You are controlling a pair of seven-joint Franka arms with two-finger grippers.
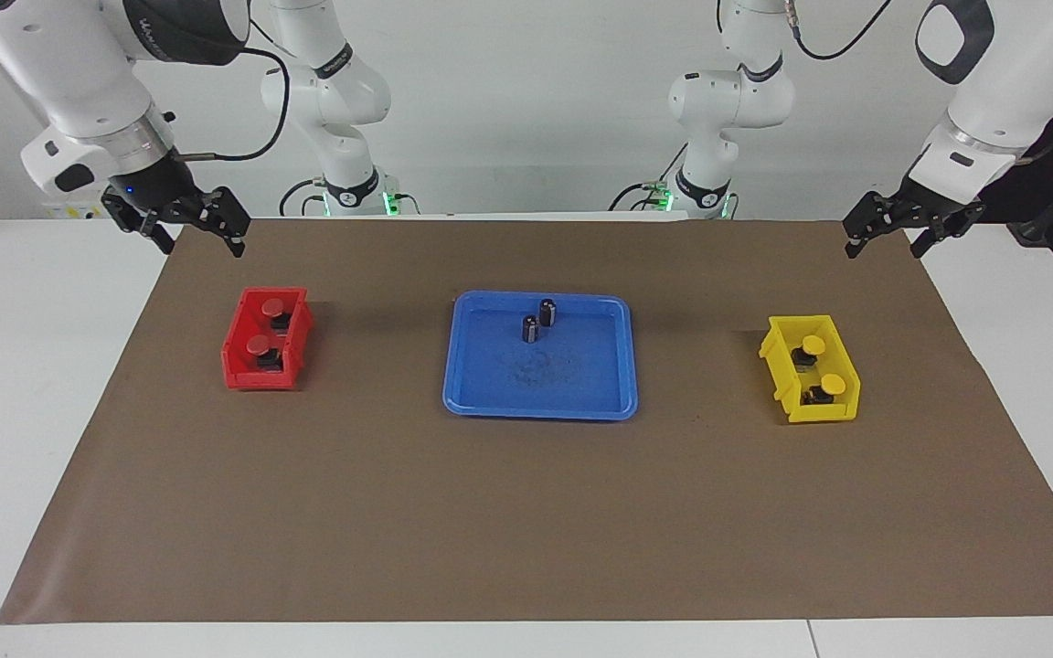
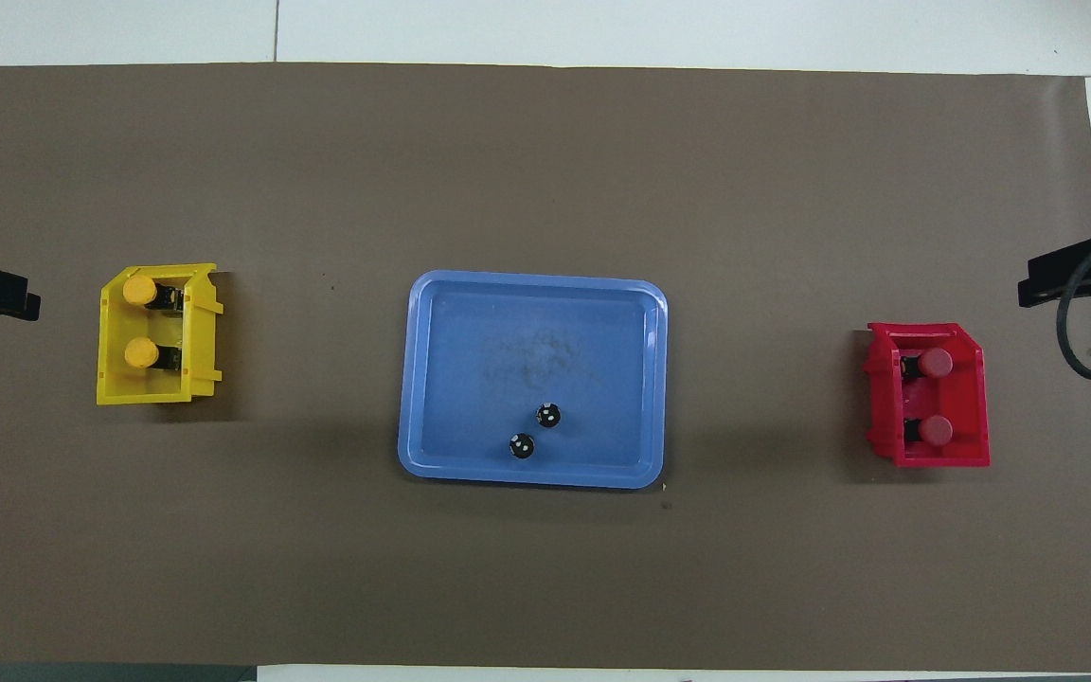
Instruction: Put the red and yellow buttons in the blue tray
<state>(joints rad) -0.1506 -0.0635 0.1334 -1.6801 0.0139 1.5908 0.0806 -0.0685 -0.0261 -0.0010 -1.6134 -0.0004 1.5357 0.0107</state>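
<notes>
right gripper [image 1: 186, 230]: fingers spread, holding nothing, raised over the mat's edge near the red bin [image 1: 268, 339].
red buttons [image 1: 263, 344]: two, both in the red bin.
blue tray [image 1: 490, 384]: mid-mat, bare mat all round; two dark cylinders [image 1: 539, 321] stand in it.
yellow buttons [image 1: 821, 364]: two, both in the yellow bin [image 1: 810, 368].
left gripper [image 1: 892, 230]: fingers spread, holding nothing, over the mat's edge near the yellow bin.
writing: none legible.

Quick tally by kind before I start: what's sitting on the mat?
Red buttons: 2, in the red bin
Yellow buttons: 2, in the yellow bin
Dark cylinders: 2, in the blue tray
Bins: 2
Tray: 1
Total: 9
</notes>
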